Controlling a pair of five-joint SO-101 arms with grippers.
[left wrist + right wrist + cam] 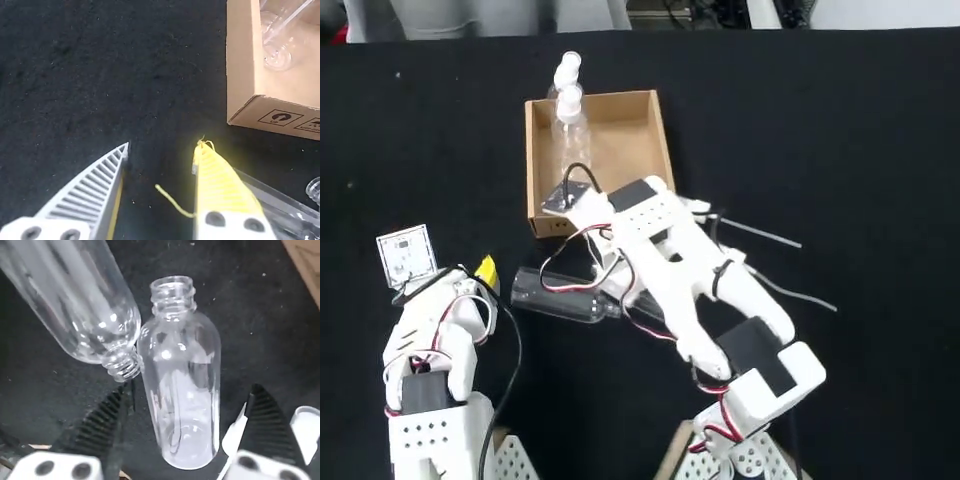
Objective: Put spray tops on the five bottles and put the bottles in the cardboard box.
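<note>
Long bottle (555, 295) lies flat on the table (840, 120) at 6 of the box (532, 160). Its axis runs 9–3 w/ the neck toward 3, under the right arm (670, 260). The right wrist view adds a small bottle (180, 355), hidden by that arm from above. It also lies flat and uncapped, its side just beside the long bottle's neck, base toward the cam.

Right gripper (190, 390) is open, one jaw each side of the small bottle's base end; contact can't be told. The right arm stretches from 5 toward 11, its wrist over the box's near edge.

Left gripper (162, 145) is open and holds nothing, w/ bare table between its grey and yellow fingers (215, 180). The left arm (430, 350) sits folded at 8, tip toward 1, near the long bottle's base.

Capped bottle (570, 125) is in the box, along its 9 side, axis 12–6 w/ the spray head toward 12, past the far wall. Two heads show there; poss. two bottles, can't tell. The left wrist view shows a clear base in the box's near corner.

Loose top (698, 207) lies at 3 of the box, its tube trailing toward 4.
</note>
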